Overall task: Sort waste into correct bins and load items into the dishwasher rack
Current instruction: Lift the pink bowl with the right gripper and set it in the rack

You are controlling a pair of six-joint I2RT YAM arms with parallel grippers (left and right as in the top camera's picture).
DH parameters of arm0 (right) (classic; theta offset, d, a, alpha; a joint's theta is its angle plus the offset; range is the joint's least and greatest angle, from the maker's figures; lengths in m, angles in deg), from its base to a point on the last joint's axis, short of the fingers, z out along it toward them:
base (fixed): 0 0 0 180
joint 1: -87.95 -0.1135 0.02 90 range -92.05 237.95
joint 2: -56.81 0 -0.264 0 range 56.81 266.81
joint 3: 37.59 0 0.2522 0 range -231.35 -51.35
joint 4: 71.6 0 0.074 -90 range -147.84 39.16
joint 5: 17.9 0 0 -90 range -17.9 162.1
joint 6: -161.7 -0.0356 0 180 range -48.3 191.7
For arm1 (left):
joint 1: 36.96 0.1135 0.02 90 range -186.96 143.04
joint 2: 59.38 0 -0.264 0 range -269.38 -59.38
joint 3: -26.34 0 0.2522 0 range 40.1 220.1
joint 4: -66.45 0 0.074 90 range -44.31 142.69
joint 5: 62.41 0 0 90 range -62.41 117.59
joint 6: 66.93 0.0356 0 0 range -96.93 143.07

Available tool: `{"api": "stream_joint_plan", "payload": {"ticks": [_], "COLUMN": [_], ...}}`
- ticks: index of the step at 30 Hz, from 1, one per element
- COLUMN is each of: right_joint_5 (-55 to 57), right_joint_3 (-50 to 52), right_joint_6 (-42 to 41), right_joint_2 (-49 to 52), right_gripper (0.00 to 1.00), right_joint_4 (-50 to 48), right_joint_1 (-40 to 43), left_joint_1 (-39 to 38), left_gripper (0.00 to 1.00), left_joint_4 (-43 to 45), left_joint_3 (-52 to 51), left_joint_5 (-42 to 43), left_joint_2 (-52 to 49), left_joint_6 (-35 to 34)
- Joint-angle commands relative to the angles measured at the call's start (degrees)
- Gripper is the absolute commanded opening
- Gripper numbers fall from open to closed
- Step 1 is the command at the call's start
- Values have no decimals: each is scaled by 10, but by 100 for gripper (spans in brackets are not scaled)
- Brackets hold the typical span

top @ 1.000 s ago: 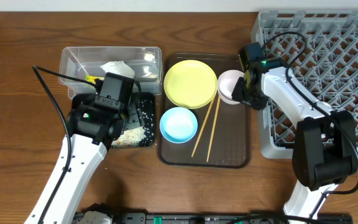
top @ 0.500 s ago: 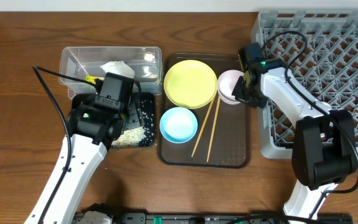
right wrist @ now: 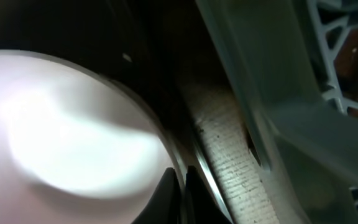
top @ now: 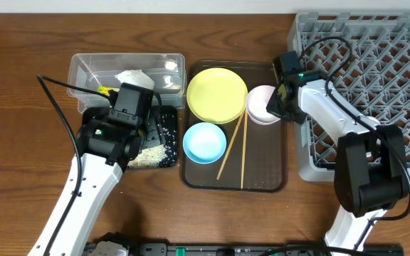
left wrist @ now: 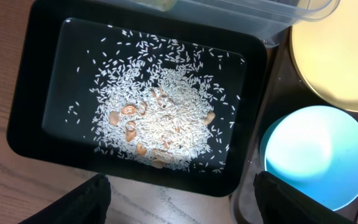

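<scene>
While dishwasher rack (top: pixel 376 43) stands right of brown tray (top: pixel 262 181), white bowl (top: pixel 260 105) sits mouth-up at tray's far right corner.
Right gripper (top: pixel 277 107) pinches its rim; chopsticks (top: pixel 232 148) lie along tray, splayed nearward; left wrist view alone shows left gripper (left wrist: pixel 182 194) wide, empty, above rice (left wrist: pixel 166 118).

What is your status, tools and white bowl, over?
Left tool open above black bin, rice inside. Right tool shut on white bowl rim. Chopsticks close beside bowl.
</scene>
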Motion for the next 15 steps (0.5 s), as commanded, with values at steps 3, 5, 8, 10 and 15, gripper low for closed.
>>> {"api": "stream_joint_plan", "payload": {"ticks": [3, 5, 8, 10, 15], "right_joint_5": [13, 14, 17, 31, 64], "right_joint_3": [-1, -7, -19, -26, -32], "right_joint_6": [28, 52, 93, 122, 234], "right_joint_2": [0, -12, -39, -63, -134], "right_gripper": [1, 1, 1, 1, 1], "right_joint_4": [0, 0, 0, -4, -45], "right_joint_1": [-7, -5, -2, -2, 2], "left_joint_1": [2, 2, 2, 2, 2], "left_gripper": [77, 77, 77, 77, 77], "left_joint_4": [-1, -1, 0, 0, 3], "left_joint_3": [-3, -3, -3, -3, -3], "left_joint_5": [-9, -9, -9, -9, -9], "left_joint_2": [-2, -2, -2, -2, -2], "left_joint_6": [-5, -5, -5, -5, -5]}}
